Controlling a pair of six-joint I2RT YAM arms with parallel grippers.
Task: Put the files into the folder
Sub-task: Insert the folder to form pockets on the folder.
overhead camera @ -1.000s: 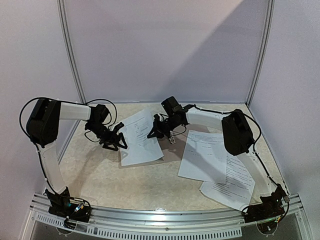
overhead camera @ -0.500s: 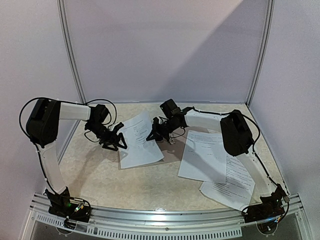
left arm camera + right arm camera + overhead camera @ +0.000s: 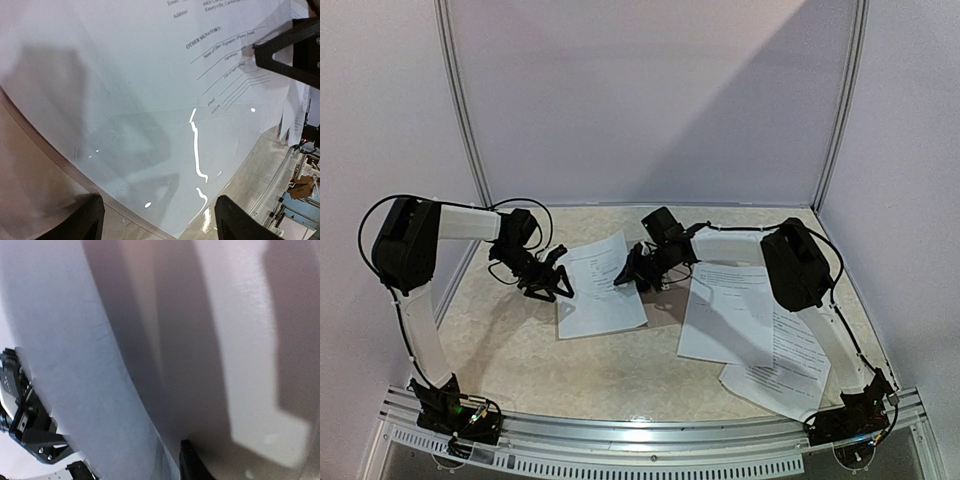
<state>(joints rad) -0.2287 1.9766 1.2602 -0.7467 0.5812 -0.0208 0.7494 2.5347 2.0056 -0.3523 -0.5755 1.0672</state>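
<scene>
- My left hand (image 3: 547,283) is spread wide and holds nothing, low over the left edge of a printed sheet (image 3: 601,290).
- That sheet lies on the tan folder (image 3: 665,303) in the middle of the worktop (image 3: 520,350). A strip of the folder shows to its right.
- My right hand (image 3: 629,275) is at the sheet's right edge. I cannot tell whether it pinches the paper.
- A second file (image 3: 730,315) overlaps a third file (image 3: 788,372) just right of the folder, beside my right arm.
</scene>
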